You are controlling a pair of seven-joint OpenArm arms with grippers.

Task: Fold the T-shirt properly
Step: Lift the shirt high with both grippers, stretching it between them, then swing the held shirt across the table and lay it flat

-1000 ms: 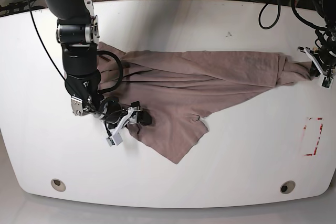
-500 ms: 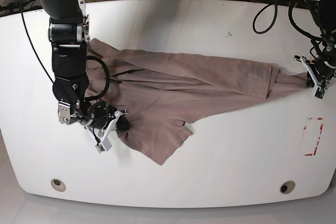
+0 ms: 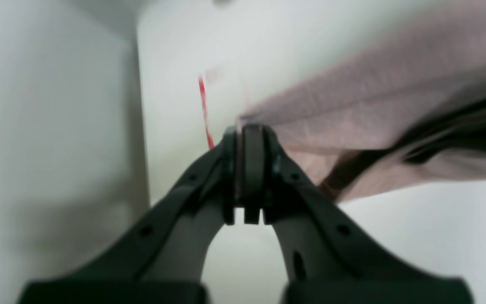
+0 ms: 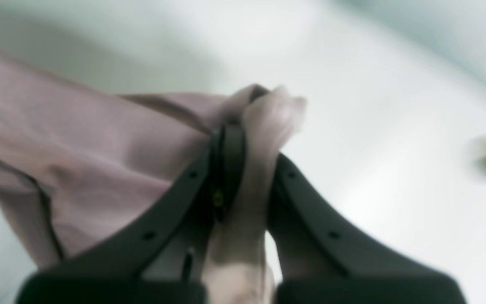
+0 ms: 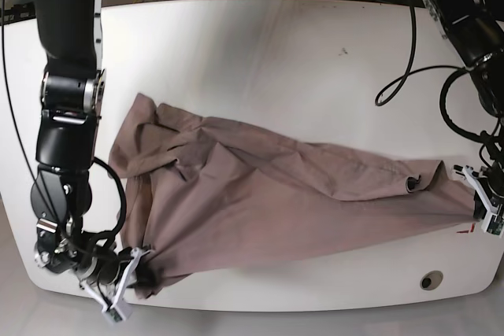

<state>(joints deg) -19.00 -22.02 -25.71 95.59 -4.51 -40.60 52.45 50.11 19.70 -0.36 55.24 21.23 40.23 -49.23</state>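
— Stretching across the near edge of the table point(image 5: 260, 45), that mauve T-shirt point(image 5: 268, 202) — rumpled, creased.
— Yes — left gripper point(image 5: 482, 204) and right gripper point(image 5: 130, 277) each pinch a corner.

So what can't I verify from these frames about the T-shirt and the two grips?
- T-shirt: sleeves and collar lost in bunched folds, base view.
- Left gripper: left wrist view blurred; how much cloth it pinches is unclear.
- Right gripper: right wrist view blurred; cloth wraps the fingers, so which part it holds is unclear.
- Red mark: mostly covered by cloth, base view.
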